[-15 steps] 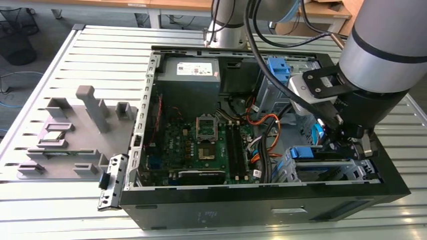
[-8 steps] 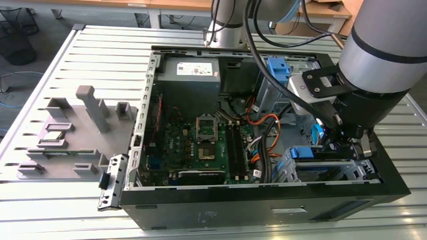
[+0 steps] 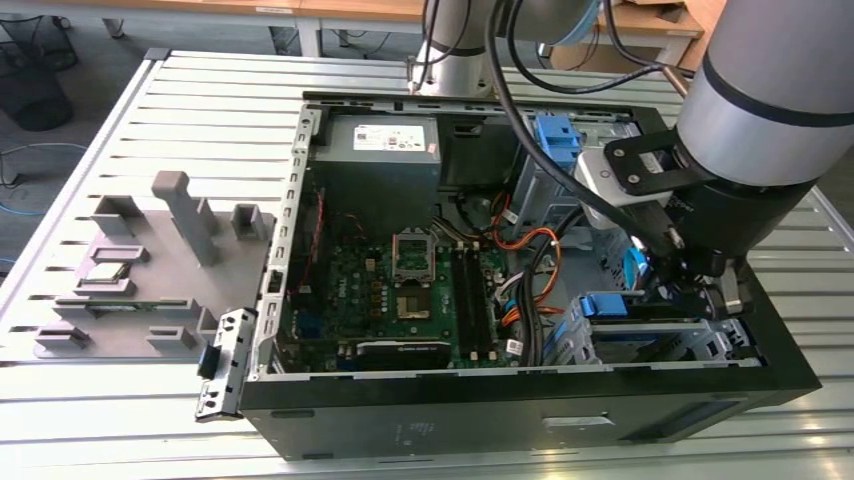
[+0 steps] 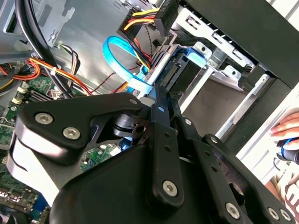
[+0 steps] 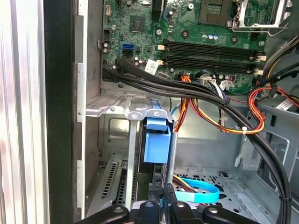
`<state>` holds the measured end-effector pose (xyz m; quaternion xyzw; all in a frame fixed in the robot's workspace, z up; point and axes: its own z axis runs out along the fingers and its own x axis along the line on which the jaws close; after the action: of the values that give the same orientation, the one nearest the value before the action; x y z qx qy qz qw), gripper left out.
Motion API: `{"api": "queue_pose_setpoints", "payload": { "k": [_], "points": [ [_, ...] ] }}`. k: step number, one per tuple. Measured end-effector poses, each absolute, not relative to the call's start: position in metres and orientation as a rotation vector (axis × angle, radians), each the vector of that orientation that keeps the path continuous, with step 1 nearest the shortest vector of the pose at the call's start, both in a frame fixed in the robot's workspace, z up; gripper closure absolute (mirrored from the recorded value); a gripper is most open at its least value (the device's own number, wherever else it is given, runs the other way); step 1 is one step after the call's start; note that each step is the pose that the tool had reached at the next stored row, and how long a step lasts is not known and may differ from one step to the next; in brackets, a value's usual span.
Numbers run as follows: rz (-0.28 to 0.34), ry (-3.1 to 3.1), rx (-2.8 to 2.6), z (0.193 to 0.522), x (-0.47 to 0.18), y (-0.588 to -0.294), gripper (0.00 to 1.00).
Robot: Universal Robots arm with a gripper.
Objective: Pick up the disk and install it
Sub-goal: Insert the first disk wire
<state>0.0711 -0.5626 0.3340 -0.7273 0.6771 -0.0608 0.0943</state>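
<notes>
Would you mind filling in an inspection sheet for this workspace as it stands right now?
Surface: slatted metal table; an open case lies on it.
Job's things: disk, in its blue caddy, stands edge-on in the cage.
Clutter: grey fixture on the table at the exterior view's left; blue bracket in another bay.
Gripper: gripper down at the cage, apparently shut on the disk's edge.
Cables: blue flat cable loops beside the cage; orange wires and black cables run past it.
Surroundings: a hand beside the case; bin on the floor.
</notes>
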Motion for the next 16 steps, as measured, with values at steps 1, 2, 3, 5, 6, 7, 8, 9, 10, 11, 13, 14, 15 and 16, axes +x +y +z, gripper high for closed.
{"api": "queue_pose_setpoints", "payload": {
  "k": [1, 2, 3, 5, 6, 7, 8, 9, 10, 11, 13, 14, 15, 16],
  "points": [
    [-0.176, 2.007, -2.154, 0.3339, 0.0709, -0.5626, 0.84],
    [-0.170, 2.006, -2.150, 0.3339, 0.0707, -0.5626, 0.84],
    [-0.169, 2.006, -2.149, 0.3339, 0.0707, -0.5625, 0.84],
    [-0.169, 2.008, -2.147, 0.3339, 0.0707, -0.5625, 0.84],
    [-0.170, 2.010, -2.145, 0.3337, 0.0707, -0.5625, 0.84],
    [-0.170, 2.015, -2.141, 0.3334, 0.0707, -0.5625, 0.84],
    [-0.171, 2.021, -2.136, 0.3332, 0.0707, -0.5625, 0.84],
    [-0.172, 2.026, -2.132, 0.3330, 0.0707, -0.5625, 0.84],
    [-0.172, 2.030, -2.129, 0.3329, 0.0707, -0.5625, 0.84],
    [-0.173, 2.031, -2.127, 0.3329, 0.0707, -0.5626, 0.84],
    [-0.173, 2.034, -2.124, 0.3326, 0.0707, -0.5625, 0.84],
    [-0.173, 2.036, -2.122, 0.3324, 0.0707, -0.5625, 0.84],
    [-0.173, 2.039, -2.120, 0.3321, 0.0707, -0.5625, 0.84],
    [-0.174, 2.041, -2.119, 0.3320, 0.0707, -0.5625, 0.84]
  ]
}}
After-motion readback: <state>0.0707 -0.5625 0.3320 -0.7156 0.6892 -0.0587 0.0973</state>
